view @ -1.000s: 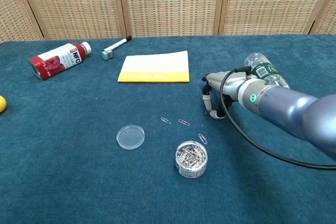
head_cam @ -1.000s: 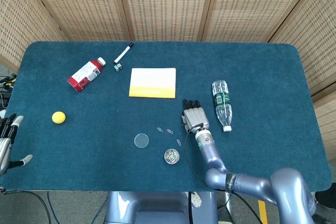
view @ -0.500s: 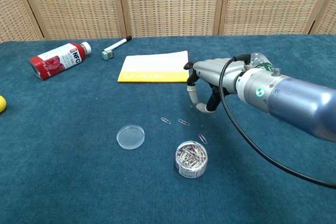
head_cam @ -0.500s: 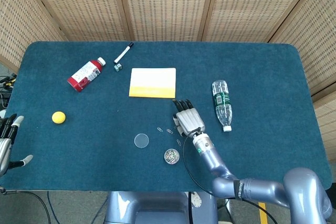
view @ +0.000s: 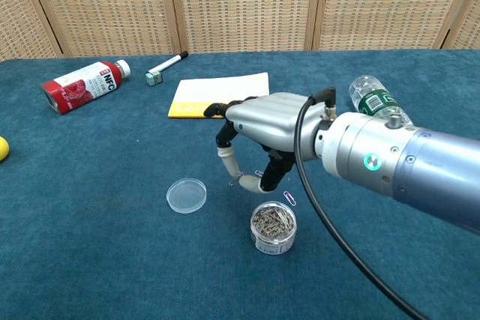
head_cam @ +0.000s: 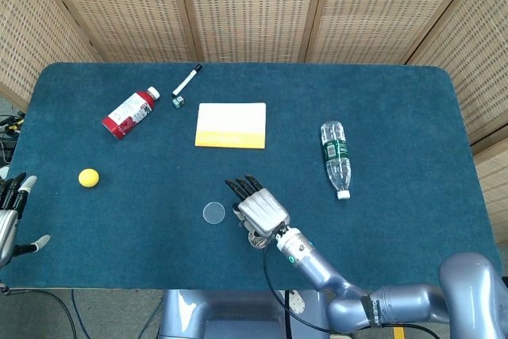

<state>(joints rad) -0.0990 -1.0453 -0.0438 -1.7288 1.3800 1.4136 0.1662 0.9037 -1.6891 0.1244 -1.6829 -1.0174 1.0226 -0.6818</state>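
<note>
My right hand [head_cam: 258, 210] [view: 264, 127] hovers palm down over the middle of the blue table, thumb and forefinger pinched together, holding a paper clip. Just below and in front of it stands a small clear jar of paper clips [view: 273, 227], mostly hidden under the hand in the head view. The jar's round clear lid [head_cam: 213, 212] [view: 186, 195] lies flat to the hand's left. A loose paper clip [view: 289, 199] lies beside the jar; others are hidden behind the fingers. My left hand [head_cam: 9, 216] sits off the table's near left corner, fingers apart and empty.
A yellow-and-white notepad [head_cam: 231, 125] [view: 218, 95] lies beyond the right hand. A water bottle [head_cam: 336, 156] [view: 373, 98] lies on its side to the right. At the back left lie a red bottle [head_cam: 130, 112] and a marker [head_cam: 187, 81]. A yellow ball [head_cam: 88, 178] rests near the left edge.
My right hand has swept left and toward the table's near edge, from beside the water bottle to above the loose clips and jar. The left hand has not moved.
</note>
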